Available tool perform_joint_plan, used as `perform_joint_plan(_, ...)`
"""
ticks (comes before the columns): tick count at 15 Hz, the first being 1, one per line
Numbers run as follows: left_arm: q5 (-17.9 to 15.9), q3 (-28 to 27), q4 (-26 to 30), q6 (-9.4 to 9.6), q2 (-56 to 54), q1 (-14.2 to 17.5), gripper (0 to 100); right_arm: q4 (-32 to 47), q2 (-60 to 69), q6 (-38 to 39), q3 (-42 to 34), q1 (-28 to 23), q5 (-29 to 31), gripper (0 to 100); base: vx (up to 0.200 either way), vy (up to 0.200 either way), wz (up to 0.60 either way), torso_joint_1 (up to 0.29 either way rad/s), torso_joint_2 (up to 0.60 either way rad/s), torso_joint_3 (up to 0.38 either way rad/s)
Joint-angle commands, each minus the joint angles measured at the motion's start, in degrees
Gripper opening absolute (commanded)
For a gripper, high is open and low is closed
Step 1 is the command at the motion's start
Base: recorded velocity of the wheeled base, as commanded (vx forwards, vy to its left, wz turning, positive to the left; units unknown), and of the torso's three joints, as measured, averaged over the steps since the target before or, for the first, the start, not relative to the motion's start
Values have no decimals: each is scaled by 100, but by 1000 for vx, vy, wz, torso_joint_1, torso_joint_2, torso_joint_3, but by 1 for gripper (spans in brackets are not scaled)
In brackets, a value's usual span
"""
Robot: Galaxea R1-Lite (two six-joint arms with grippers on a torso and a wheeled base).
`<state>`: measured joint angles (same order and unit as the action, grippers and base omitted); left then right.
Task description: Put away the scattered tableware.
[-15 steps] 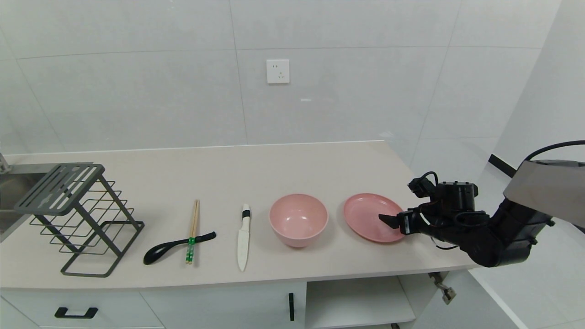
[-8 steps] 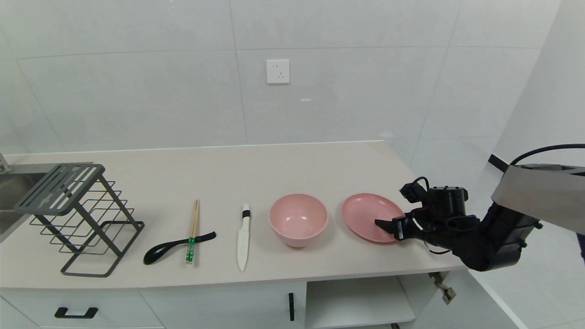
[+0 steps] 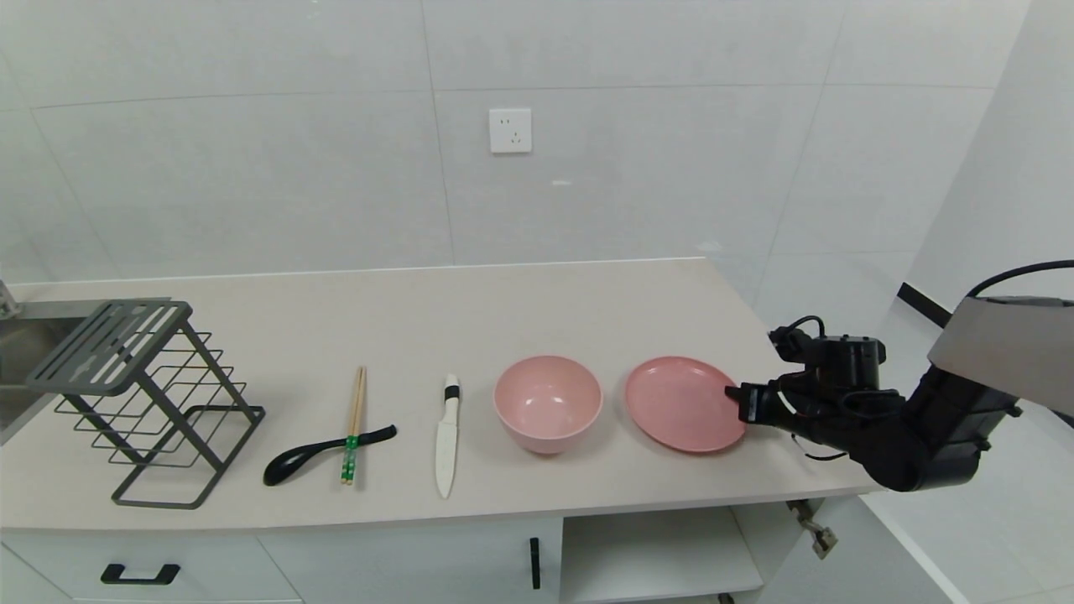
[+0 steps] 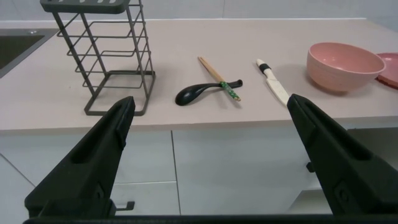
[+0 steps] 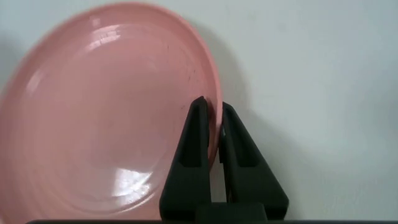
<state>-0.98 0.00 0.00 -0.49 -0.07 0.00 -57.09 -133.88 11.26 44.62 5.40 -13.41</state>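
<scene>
A pink plate [image 3: 680, 403] [image 5: 106, 124] lies at the right end of the counter [image 3: 537, 310]. My right gripper [image 3: 737, 401] [image 5: 214, 118] is shut on the plate's right rim, one finger above it and one below. Left of the plate stands a pink bowl [image 3: 547, 403] [image 4: 344, 65]. Further left lie a white knife [image 3: 449, 432] [image 4: 273, 81], wooden chopsticks [image 3: 354, 424] [image 4: 217, 78] and a black spoon [image 3: 319, 453] [image 4: 202, 92] under them. A dark wire rack [image 3: 138, 394] [image 4: 106, 56] stands at the left. My left gripper [image 4: 209, 101] hangs open, higher than the counter top, near its front edge.
A sink [image 3: 17, 352] is set into the counter's far left, behind the rack. The counter ends just right of the plate. An open shelf [image 3: 654, 554] sits below the counter's right part. The back half of the counter is bare.
My right gripper drew back from over the plate to its right rim and shut on it. The other tableware has not moved.
</scene>
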Motion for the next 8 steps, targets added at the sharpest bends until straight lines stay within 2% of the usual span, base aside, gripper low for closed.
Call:
perform_joint_plan(1, 1, 0, 0, -4, 7, 0, 100, -162, 784, 605, -199, 93, -223, 0, 0, 0, 0, 0, 0, 0)
perform_joint_plan(8, 1, 0, 0, -4, 7, 0, 100, -189, 2208, 1097, -788, 84, -294, 0, 0, 0, 0, 0, 0, 0)
